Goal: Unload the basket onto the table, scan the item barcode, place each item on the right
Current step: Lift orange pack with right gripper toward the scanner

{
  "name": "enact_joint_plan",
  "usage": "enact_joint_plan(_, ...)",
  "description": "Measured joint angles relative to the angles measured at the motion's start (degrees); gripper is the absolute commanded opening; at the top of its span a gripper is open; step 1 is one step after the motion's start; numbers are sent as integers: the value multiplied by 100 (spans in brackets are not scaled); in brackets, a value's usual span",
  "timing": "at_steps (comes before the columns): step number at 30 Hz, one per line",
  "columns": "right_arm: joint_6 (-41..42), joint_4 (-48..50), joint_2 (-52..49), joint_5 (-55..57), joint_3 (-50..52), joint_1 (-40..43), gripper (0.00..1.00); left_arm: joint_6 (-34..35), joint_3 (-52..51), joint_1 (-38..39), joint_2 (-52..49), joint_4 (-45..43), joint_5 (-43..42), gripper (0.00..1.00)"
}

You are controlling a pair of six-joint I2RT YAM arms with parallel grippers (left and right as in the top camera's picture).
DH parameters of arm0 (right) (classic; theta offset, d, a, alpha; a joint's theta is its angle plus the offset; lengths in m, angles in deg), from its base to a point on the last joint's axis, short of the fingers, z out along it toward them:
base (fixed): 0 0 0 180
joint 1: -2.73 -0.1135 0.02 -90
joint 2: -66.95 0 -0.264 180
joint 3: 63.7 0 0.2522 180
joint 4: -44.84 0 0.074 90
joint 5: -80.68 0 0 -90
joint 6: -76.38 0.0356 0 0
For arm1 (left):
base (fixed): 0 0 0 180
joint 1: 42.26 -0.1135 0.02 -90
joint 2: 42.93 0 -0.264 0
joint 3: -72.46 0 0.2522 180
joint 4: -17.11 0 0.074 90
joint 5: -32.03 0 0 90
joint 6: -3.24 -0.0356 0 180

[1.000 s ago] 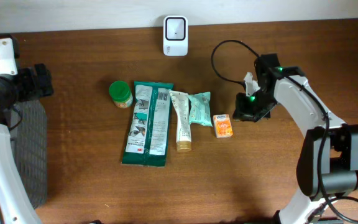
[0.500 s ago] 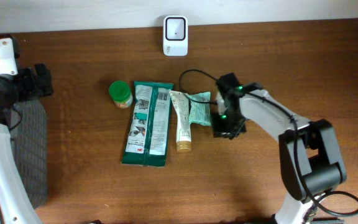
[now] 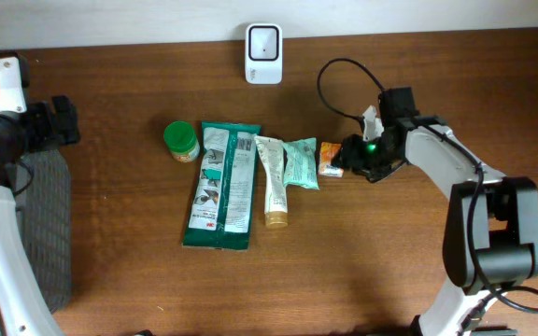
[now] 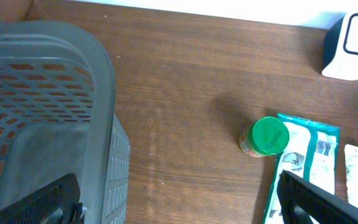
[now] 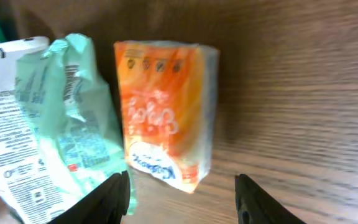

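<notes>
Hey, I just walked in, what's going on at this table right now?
The right gripper is beside a small orange packet with its jaws apart; the packet lies on the wooden table, not gripped, next to a mint-green pouch. The white scanner stands at the back edge, with nothing held up to it. The left gripper hangs open by the grey basket, handling nothing.

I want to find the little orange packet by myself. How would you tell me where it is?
Start at the white scanner at the far edge of the table, then find the row of items in the middle. The orange packet is the last one on the right, beside a crinkly mint-green pouch. Nothing else in the row is bright orange.
</notes>
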Motion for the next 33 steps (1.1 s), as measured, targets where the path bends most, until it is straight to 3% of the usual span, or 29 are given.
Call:
enact_joint_plan(1,155,66,0,-11,0,-44,36,0,0,0,0,0,0,99)
enact_joint_plan(7,813,267,-372,199,2,-96,29,0,0,0,0,2,0,99)
enact_joint_plan(9,870,306,-433,166,2,-184,4,0,0,0,0,2,0,99)
enact_joint_plan(14,828,234,-448,48,-20,-223,4,0,0,0,0,0,0,99)
enact_joint_plan(18,-828,-570,61,-2111,-79,520,4,0,0,0,0,-7,0,99)
enact_joint_plan(21,-1572,-1134,988,-3130,-181,1121,4,0,0,0,0,-4,0,99)
enact_joint_plan(24,-2275,-1078,1150,-4815,-181,1172,4,0,0,0,0,0,0,99)
enact_joint_plan(27,-2205,-702,1150,-5781,-181,1172,4,0,0,0,0,2,0,99)
enact_joint_plan(30,-1952,-575,1150,-5965,-181,1172,4,0,0,0,0,0,0,99)
enact_joint_plan(33,-1263,428,1150,-5796,-166,1102,4,0,0,0,0,4,0,99)
